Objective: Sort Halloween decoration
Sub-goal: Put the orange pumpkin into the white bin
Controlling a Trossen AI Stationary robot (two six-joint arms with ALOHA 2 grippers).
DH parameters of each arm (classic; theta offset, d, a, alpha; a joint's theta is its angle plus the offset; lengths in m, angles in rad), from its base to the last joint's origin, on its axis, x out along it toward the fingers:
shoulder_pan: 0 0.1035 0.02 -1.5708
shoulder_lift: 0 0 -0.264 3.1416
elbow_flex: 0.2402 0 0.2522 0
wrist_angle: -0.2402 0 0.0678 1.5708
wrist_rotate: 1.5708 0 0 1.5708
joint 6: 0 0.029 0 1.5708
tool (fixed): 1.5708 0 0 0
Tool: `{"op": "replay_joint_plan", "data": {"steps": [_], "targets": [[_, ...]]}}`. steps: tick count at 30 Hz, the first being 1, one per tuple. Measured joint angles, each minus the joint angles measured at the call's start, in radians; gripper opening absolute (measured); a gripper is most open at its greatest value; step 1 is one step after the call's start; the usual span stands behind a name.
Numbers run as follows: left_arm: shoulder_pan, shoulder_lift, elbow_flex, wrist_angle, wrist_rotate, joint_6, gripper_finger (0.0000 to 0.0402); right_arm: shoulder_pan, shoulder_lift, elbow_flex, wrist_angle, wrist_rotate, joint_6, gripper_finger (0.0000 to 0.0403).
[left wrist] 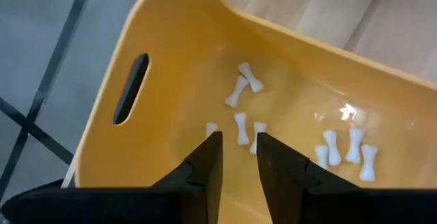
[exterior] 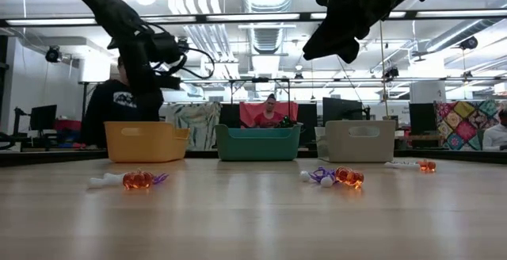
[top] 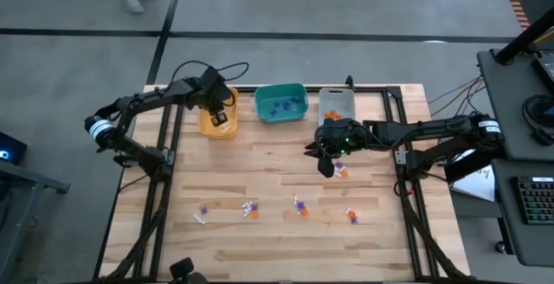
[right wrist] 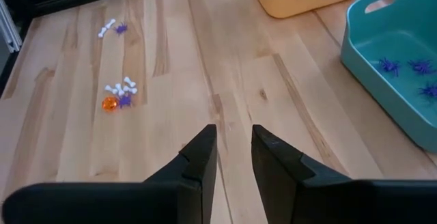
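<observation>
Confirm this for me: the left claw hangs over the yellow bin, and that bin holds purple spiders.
Not quite. The left claw does hang over the yellow bin, but the left wrist view shows it holding white bones, not purple spiders. The purple ones lie in the teal bin.

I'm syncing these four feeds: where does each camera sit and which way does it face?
High: overhead, facing down; both arms, table.
Low: tabletop height, facing the three bins; arms above.
Left wrist: over the yellow bin of white bones; left gripper slightly open.
Right wrist: over the table; right gripper empty.
Shared: yellow bin in all four views.
</observation>
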Motion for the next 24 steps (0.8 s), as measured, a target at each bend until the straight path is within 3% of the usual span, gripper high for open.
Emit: {"op": "replay_joint_plan", "data": {"steps": [5,11,13,21,24], "targets": [[-0.014,-0.059,0.0,-0.002,0.043,-0.102,0.0074,0.0,0.0,0.0,0.0,0.0,0.018,0.0073],[-0.067,-0.154,0.0,0.001,0.355,-0.218,0.0066,0.0,0.0,0.0,0.0,0.0,0.092,0.0076],[-0.107,-0.181,0.0,0.02,0.411,-0.258,0.0062,0.0,0.0,0.0,0.0,0.0,0.13,0.0077],[-0.372,-0.204,-0.012,0.165,0.417,-0.34,0.0049,0.04,0.006,0.0,0.008,-0.001,0.282,0.0068],[-0.478,-0.199,-0.012,0.22,0.347,-0.35,0.0049,0.072,0.02,0.0,0.007,-0.009,0.328,0.0068]]}}
